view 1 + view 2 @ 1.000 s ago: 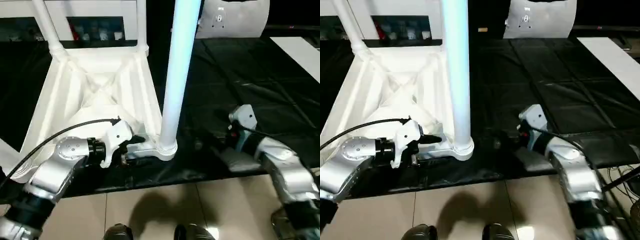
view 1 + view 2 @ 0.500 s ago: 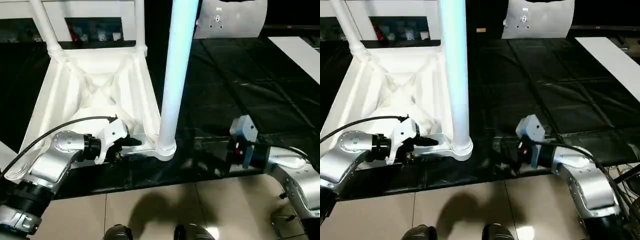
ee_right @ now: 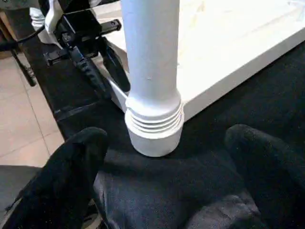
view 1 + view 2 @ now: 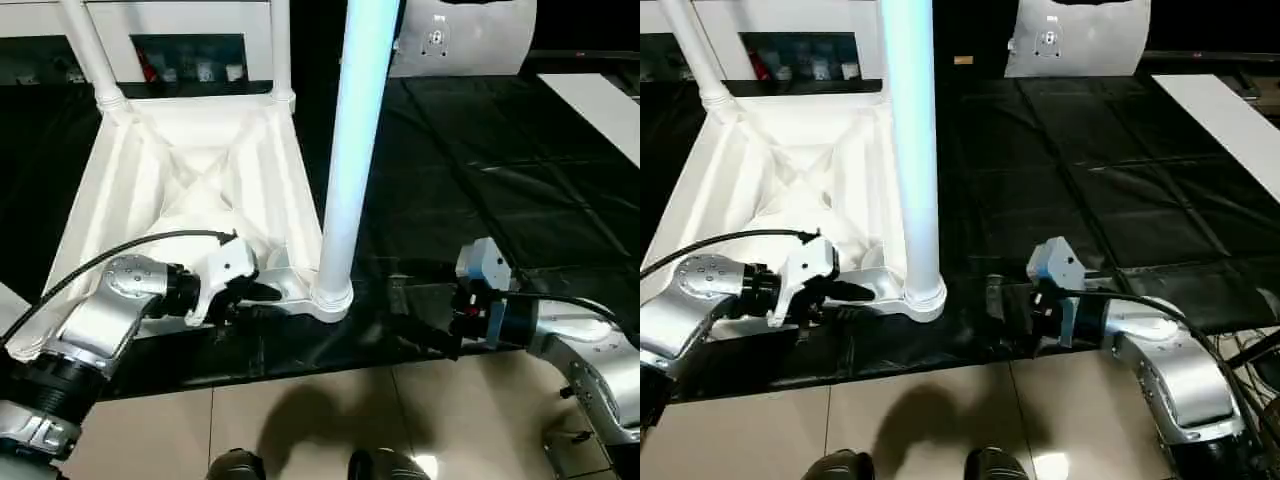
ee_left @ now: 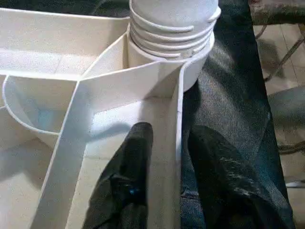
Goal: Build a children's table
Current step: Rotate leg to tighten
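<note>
The children's table lies upside down, its white top (image 4: 190, 170) on black cloth. A tall white leg (image 4: 350, 120) stands in the near right corner socket (image 4: 330, 297). Other legs (image 4: 88, 45) rise at the far corners. My left gripper (image 4: 262, 292) sits at the near rim just left of that socket. In the left wrist view its black fingers (image 5: 128, 176) straddle the rim wall (image 5: 167, 157) and press close on both sides. My right gripper (image 4: 405, 312) hovers low to the right of the socket, open wide, with the leg's ribbed base (image 3: 153, 119) ahead between its fingers (image 3: 71, 167).
The black cloth (image 4: 500, 170) covers the work surface to the right of the table top. Its front edge drops to a tiled floor (image 4: 320, 420), where my feet (image 4: 235, 465) show. A white device (image 4: 465, 40) stands at the back and a white panel (image 4: 600, 100) at far right.
My left gripper's fingers have closed in on the near rim. My right gripper has swung around and moved left toward the leg's base, staying open.
</note>
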Robot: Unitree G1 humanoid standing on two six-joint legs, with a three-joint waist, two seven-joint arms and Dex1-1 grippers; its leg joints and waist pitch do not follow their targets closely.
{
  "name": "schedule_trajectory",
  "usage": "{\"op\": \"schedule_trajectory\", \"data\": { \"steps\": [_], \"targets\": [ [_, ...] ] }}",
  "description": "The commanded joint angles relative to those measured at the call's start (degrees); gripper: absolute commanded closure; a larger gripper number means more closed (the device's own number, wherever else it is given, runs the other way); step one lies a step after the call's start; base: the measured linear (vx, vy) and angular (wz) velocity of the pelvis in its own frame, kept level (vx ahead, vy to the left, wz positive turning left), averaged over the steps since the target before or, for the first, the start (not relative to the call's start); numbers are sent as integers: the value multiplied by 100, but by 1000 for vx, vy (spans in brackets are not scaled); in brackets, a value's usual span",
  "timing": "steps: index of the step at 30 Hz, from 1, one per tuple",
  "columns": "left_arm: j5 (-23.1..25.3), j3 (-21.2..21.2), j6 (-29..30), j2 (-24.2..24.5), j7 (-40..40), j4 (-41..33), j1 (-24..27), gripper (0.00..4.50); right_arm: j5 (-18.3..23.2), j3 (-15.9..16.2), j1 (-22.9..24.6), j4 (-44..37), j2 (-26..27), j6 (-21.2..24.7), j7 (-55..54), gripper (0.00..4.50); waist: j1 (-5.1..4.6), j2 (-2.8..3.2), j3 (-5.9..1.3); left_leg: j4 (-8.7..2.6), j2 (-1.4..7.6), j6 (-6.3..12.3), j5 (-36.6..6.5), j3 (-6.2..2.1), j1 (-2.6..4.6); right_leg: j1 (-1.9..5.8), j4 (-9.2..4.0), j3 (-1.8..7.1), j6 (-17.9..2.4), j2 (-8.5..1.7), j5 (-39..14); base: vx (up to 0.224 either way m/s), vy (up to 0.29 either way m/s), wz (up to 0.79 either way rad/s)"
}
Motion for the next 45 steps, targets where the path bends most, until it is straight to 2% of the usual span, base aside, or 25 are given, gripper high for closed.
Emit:
{"op": "schedule_trajectory", "data": {
  "steps": [1, 10, 12, 14, 15, 16, 17, 19, 20, 21, 22, 23, 24, 27, 30, 34, 36, 45],
  "targets": [
    [138, -93, -6, 78, -32, 118, -33, 347, 11, 52, 41, -127, -53, 66, 0, 0, 26, 37, -389, -464, 274, 113, -1599, -105, 69, 254, -522, 305, -989, -403, -2315, 0, 0, 0],
    [150, -84, -129, -4, -180, 226, -85, 409, -45, 149, -138, 2, 50, 117, -50, 0, 15, 40, -383, -468, 268, 85, -1685, -111, 76, 240, -558, 302, -901, -410, -2589, 0, 0, 0],
    [123, -87, -172, -48, -260, 257, -102, 411, -62, 233, -346, 194, 132, 121, -10, 0, 3, 53, -391, -472, 267, 62, -1698, -120, 73, 248, -536, 295, -958, -407, -2504, 0, 0, 0],
    [155, -149, -265, -81, -358, 308, -122, 447, -66, 339, -649, 504, 256, 46, 129, 0, -6, 67, -403, -464, 267, 40, -1690, -118, 82, 247, -527, 296, -1020, -412, -2431, 0, 0, 0],
    [173, -173, -302, -89, -385, 327, -130, 447, -35, 380, -818, 709, 337, -16, 260, 0, -4, 72, -408, -453, 266, 44, -1723, -109, 92, 239, -530, 299, -1058, -415, -2404, 0, 0, 0],
    [193, -204, -363, -100, -415, 347, -136, 447, -24, 406, -914, 831, 376, -61, 347, 0, -11, 69, -411, -454, 267, 39, -1699, -111, 86, 249, -519, 300, -1081, -416, -2353, 0, 0, 0],
    [223, -258, -469, -125, -476, 383, -152, 450, -17, 462, -1082, 1057, 432, -167, 530, 0, -2, 42, -438, -445, 279, 54, -1587, -103, 89, 256, -493, 306, -1139, -418, -2136, 0, 0, 0],
    [240, -298, -560, -151, -542, 407, -169, 450, -26, 507, -1205, 1239, 462, -264, 667, 28, 13, 75, -454, -440, 287, 82, -1439, -93, 92, 266, -455, 308, -1275, -412, -1763, 0, 0, 0],
    [244, -358, -673, -189, -664, 401, -189, 450, -32, 567, -1412, 1537, 512, -370, 896, 35, 19, 49, -457, -431, 282, 131, -1317, -78, 86, 274, -428, 312, -1353, -405, -1513, 0, 0, 0],
    [235, -388, -715, -217, -733, 389, -201, 450, -32, 608, -1533, 1704, 529, -410, 1048, 35, 20, -2, -475, -421, 275, 188, -1175, -70, 65, 302, -402, 306, -1413, -413, -1359, 0, 0, 0],
    [235, -388, -715, -217, -733, 389, -201, 450, -32, 608, -1533, 1704, 529, -410, 1048, 35, 29, 13, -480, -417, 271, 214, -1112, -71, 64, 307, -391, 305, -1440, -415, -1295, 0, 0, 0],
    [232, -436, -835, -268, -862, 389, -237, 450, -53, 711, -1728, 1984, 526, -489, 1333, 54, 40, -1, -470, -416, 286, 246, -1028, -59, 68, 302, -393, 310, -1450, -416, -1223, 0, 0, 0],
    [223, -453, -854, -291, -903, 376, -252, 450, -73, 760, -1795, 2087, 517, -521, 1449, 69, 49, 16, -472, -415, 284, 276, -1017, -64, 62, 313, -385, 304, -1477, -424, -1244, 0, 0, 0],
    [220, -508, -963, -371, -1005, 372, -316, 450, -211, 946, -1986, 2424, 484, -694, 1845, 78, 97, -15, -465, -410, 296, 306, -977, -49, 76, 297, -387, 304, -1469, -428, -1314, 0, 0, 0],
    [209, -550, -1035, -424, -1103, 388, -376, 450, -294, 1074, -2153, 2721, 491, -814, 2136, 117, 145, -15, -461, -418, 304, 293, -1006, -48, 86, 294, -392, 306, -1449, -434, -1405, 0, 0, 0],
    [247, -568, -1074, -451, -1153, 430, -423, 450, -371, 1142, -2312, 3009, 521, -963, 2307, 123, 178, -22, -456, -419, 302, 256, -1102, -48, 88, 287, -408, 305, -1403, -444, -1623, 0, 0, 0],
    [310, -574, -1124, -455, -1161, 487, -460, 450, -411, 1179, -2407, 3161, 546, -1031, 2408, 155, 213, -19, -451, -422, 309, 249, -1113, -51, 93, 281, -411, 309, -1367, -449, -1671, 0, 0, 0],
    [436, -562, -1206, -444, -1210, 700, -565, 450, -477, 1254, -2616, 3594, 672, -1200, 2773, 218, 248, -23, -455, -430, 313, 252, -1107, -55, 89, 280, -403, 301, -1369, -448, -1664, 0, 0, 0]
  ]
}}
